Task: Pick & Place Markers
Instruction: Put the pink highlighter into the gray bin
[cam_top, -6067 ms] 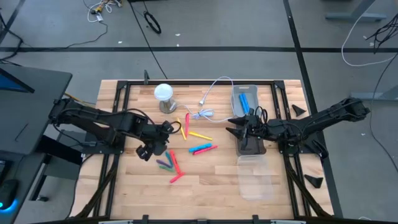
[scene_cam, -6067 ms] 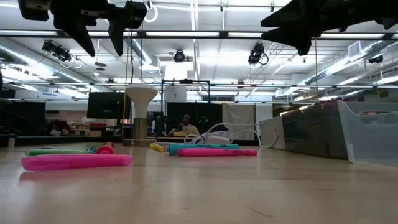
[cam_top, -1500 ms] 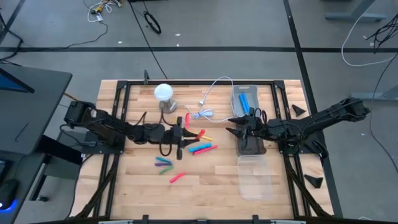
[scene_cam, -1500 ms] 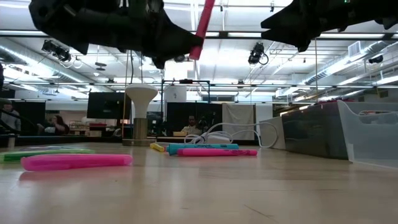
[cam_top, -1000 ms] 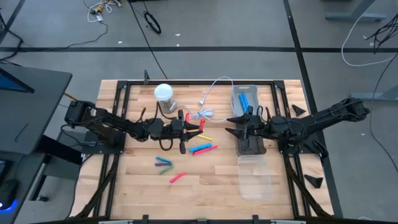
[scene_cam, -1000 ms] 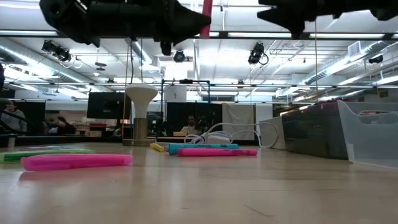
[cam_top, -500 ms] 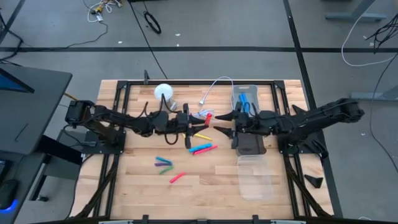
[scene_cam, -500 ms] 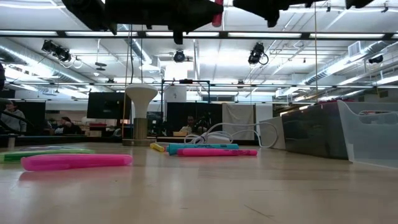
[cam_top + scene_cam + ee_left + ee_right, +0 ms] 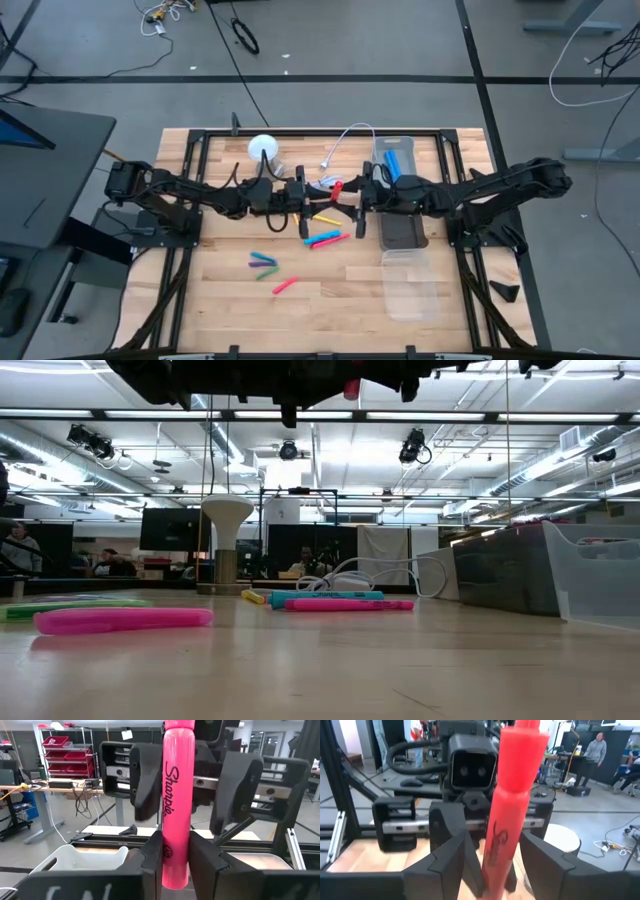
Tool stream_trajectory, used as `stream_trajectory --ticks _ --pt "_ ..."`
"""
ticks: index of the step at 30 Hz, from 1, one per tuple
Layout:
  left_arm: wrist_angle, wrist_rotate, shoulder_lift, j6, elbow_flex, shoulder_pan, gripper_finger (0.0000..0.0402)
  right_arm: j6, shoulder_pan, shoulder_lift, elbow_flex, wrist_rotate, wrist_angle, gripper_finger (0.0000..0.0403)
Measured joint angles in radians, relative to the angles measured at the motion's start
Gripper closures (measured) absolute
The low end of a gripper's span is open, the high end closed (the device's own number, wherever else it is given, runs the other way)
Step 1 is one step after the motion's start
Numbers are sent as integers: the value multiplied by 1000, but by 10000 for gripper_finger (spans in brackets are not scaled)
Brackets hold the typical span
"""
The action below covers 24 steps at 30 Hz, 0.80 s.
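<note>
Mid-air handover over the table [image 9: 230, 290], above the cable [image 9: 335, 150] area.

Left claw [image 9: 322, 192]: nearly closed, pinching a red-pink marker [image 9: 336, 188] by its lower barrel. Left wrist view shows the marker [image 9: 176, 805] upright between the left fingers [image 9: 150, 855], its upper half standing between the right claw's spread fingers.

Right claw [image 9: 352, 193]: part open, fingers either side of the marker, not yet gripping. Right wrist view: marker [image 9: 512, 805] sits between its fingers [image 9: 447, 860], gaps on both sides.

Rest of the markers lie loose on the table: a blue-pink pair [image 9: 327, 239], green-purple cluster [image 9: 264, 264], one pink [image 9: 285, 286]. Grey bin [image 9: 395, 160] with two blue markers inside, clear bin [image 9: 410, 285] nearer the front edge.

Judgement on doing it well:
- Close the right claw squarely on the barrel, clear of the left fingers.
- Left should release only once the right grip looks firm, otherwise the marker may drop or tilt.
- Draw the arms apart along the marker's axis, slowly.
- Then carry to the bin.
</note>
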<state>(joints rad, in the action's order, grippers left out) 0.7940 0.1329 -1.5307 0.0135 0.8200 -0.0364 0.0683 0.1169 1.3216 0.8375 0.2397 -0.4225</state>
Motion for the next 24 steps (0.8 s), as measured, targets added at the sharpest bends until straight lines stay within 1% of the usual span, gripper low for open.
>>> stream_trajectory --ticks 4,11,14,17,24 --pt "0 0 0 0 0 0 332 -4 0 0 0 0 16 231" --pt "-3 0 0 0 0 0 332 -7 0 0 0 3 18 299" --pt "-4 1 0 -4 0 0 332 -10 0 0 0 3 17 322" --pt "-5 1 0 -6 0 0 332 -7 0 0 0 3 17 332" --pt "-2 2 0 -1 1 1 332 -4 0 -8 -1 3 15 327"
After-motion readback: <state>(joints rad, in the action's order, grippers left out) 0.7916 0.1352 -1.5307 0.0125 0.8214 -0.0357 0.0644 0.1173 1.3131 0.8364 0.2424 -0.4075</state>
